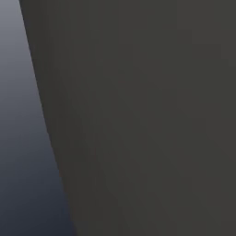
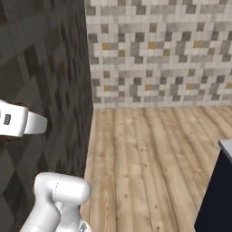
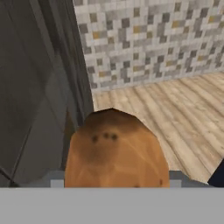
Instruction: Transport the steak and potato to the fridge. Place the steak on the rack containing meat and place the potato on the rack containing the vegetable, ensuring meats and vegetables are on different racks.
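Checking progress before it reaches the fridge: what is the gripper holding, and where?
The potato, gripped near its lower end between the jaws; the contact itself is hidden.

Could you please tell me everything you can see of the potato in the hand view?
The potato is a rounded, orange-brown lump with a smooth, matte skin and three small dark spots in a row near its top. It sits close to the camera, between the fingers, whose grey tips peek out on either side at its base, so it looks gripped. Its lower part is cut off from view. Behind it lie a wooden floor and a tiled wall.
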